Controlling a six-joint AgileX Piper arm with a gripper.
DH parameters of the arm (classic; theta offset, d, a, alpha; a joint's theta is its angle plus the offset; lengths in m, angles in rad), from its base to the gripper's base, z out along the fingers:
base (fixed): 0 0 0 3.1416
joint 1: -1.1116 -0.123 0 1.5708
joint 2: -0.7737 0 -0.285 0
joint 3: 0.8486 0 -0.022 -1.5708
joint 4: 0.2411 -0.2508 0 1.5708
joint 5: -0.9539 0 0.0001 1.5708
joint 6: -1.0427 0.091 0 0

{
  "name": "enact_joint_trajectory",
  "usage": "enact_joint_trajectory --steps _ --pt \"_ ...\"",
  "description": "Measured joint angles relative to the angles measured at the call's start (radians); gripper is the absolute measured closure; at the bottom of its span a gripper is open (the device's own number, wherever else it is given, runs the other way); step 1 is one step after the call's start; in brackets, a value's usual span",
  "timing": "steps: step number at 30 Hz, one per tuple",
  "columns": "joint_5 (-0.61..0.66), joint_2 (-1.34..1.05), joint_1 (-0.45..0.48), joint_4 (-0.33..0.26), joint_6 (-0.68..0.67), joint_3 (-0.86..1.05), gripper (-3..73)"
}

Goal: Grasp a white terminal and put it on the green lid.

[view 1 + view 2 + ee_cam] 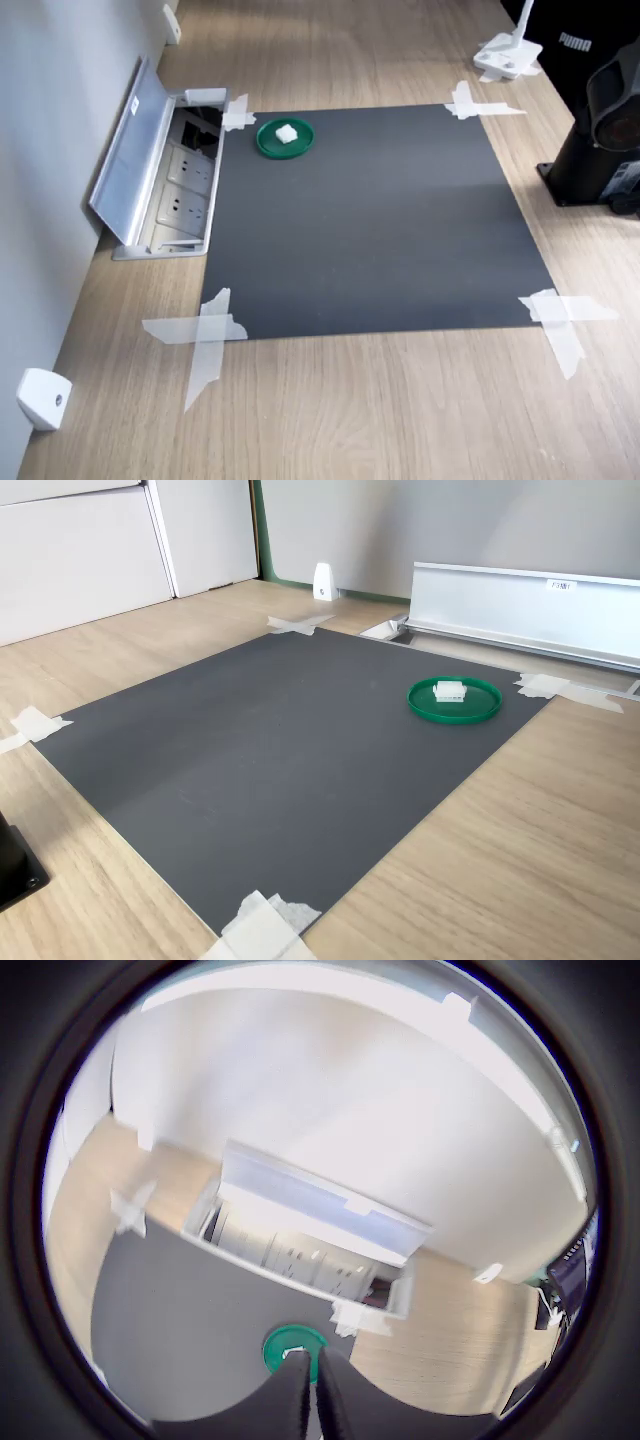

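The green lid lies on the black mat near the open socket box. A small white terminal rests inside the lid, apart from the arm. In the wrist view the lid shows just beyond my gripper, and the fingertips hide most of the terminal. The two dark fingers stand together with only a thin slit between them and nothing held. My gripper is high and well back from the lid. In the first exterior view only the black arm body shows, at the first exterior view's right edge.
A black mat is taped to the wooden table at its corners. An open aluminium socket box sits by the wall. A white stand and a white wedge piece lie on the table.
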Motion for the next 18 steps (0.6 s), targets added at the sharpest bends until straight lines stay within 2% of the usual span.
enact_joint_trajectory --steps 3,6,11,14,18 --pt "-0.127 -0.138 0.0 -0.006 0.117 0.139 70.0" --pt "-0.272 -0.28 0.0 -0.007 0.311 0.293 70.0" --pt "-0.379 -0.484 0.0 0.021 0.59 0.511 70.0" --pt "-0.427 -0.579 0.0 0.069 0.651 0.652 70.2" --pt "-0.505 -0.702 0.0 0.161 0.674 0.817 70.2"
